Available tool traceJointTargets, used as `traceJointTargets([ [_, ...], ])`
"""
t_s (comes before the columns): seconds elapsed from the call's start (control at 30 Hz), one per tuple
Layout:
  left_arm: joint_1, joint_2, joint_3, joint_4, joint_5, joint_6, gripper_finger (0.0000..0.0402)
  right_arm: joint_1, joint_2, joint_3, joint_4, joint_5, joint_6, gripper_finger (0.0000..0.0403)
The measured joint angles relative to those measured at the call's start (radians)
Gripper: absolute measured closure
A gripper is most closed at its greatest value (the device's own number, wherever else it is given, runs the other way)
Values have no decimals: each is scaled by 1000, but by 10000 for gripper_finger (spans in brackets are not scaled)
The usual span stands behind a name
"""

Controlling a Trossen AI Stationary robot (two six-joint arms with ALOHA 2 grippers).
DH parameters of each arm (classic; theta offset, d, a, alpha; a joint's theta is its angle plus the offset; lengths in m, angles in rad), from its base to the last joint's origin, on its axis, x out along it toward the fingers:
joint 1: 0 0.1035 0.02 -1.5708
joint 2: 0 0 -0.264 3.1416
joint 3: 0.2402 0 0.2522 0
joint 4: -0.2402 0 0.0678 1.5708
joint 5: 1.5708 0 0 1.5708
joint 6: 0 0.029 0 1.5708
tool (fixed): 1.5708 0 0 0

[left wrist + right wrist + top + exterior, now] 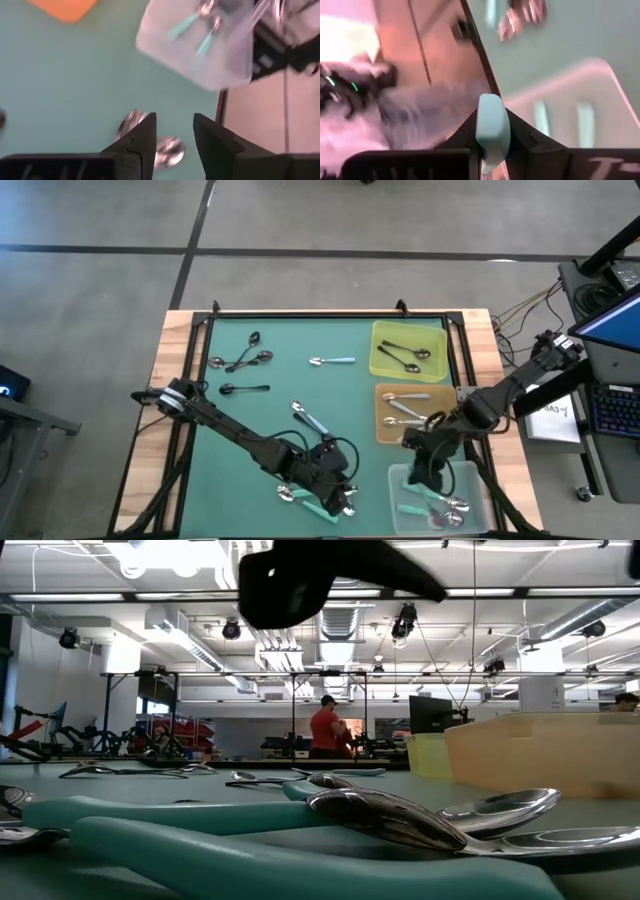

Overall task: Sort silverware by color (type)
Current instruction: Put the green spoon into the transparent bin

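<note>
Green desk [300, 385]: left tool [174, 137] open above two spoon bowls [169, 150]; right tool [492, 131] closed on teal-handled spoon [492, 125] over clear tray [400, 480].

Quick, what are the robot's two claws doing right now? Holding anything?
Left gripper: open, holding nothing, over the spoons on the mat.
Right gripper: shut on a teal-handled spoon, above the clear tray.
</note>
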Motion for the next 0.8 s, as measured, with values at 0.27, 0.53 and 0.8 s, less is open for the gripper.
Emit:
traceJointTargets([
  [0.27,-4,0,0,-166,107,-4,291,25,15,0,-505,-38,43,369],
  [0.53,-36,0,0,-353,281,48,291,30,72,0,-496,-57,15,369],
  [0.8,-68,0,-2,-462,202,172,291,30,136,1,-455,-57,-41,322],
])
